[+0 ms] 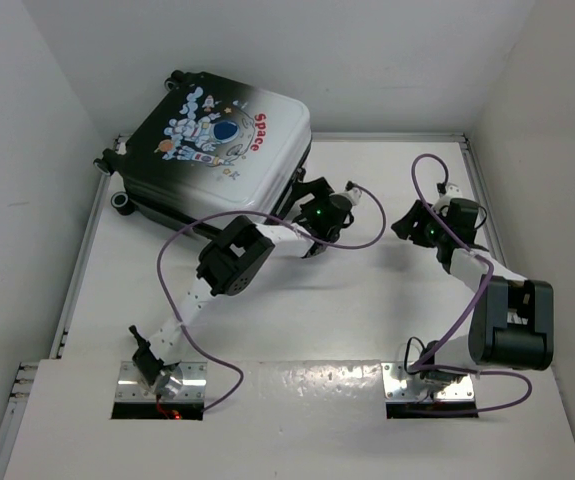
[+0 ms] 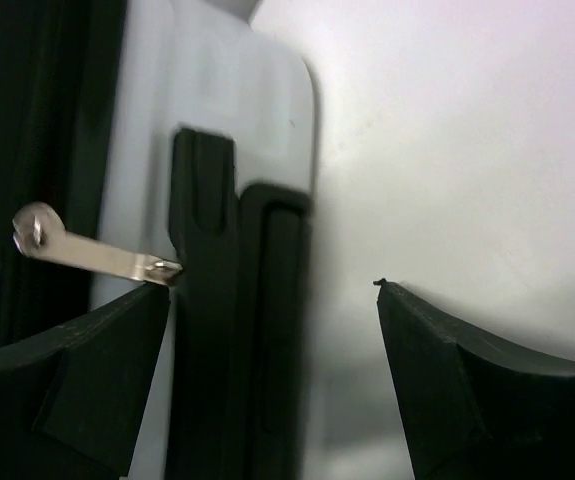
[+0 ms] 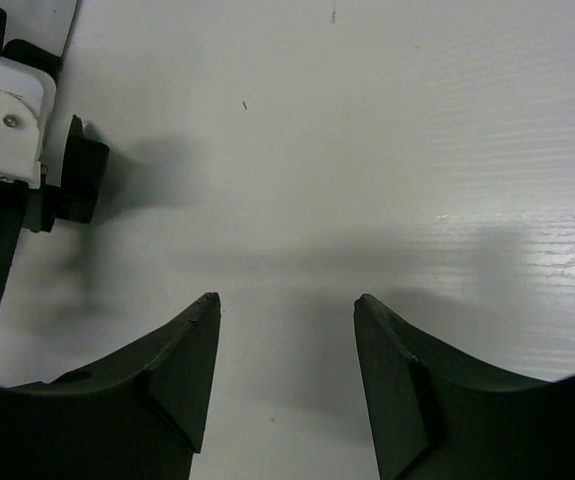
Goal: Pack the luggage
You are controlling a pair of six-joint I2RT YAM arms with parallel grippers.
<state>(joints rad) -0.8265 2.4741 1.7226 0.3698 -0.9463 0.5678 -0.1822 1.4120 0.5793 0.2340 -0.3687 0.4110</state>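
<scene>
1. The luggage (image 1: 217, 135) lies shut and flat on the white bench (image 1: 317, 320), in the far left corner. Its printed shell faces up, showing the astronaut picture and the red "Space" word.
2. Its black wheels (image 1: 122, 200) stick out on the side turned away from the arms' reach, at the left of the case.
3. The left hand (image 1: 305, 195) sits against the near right edge of the luggage, with the arm stretched across the bench towards it.
4. In the left wrist view the left hand (image 2: 277, 290) is spread wide and holds nothing. The pale side of the luggage (image 2: 147, 150) fills the space ahead of one finger, and bare bench lies ahead of the other.
5. A black moulded strip (image 2: 267, 330) runs along that side of the luggage, between the two fingers.
6. A silver zipper pull (image 2: 87, 255) lies slanted across the luggage's side. Its free end touches the tip of one finger (image 2: 97, 350) but is not pinched.
7. The right hand (image 1: 407, 222) is well apart from the luggage, off to its right, beyond the left hand.
8. In its own wrist view the right hand (image 3: 287, 300) has its jaws parted about halfway. Only bare bench shows between them and it holds nothing.
9. Part of the left arm shows at the luggage-side edge of that view.
</scene>
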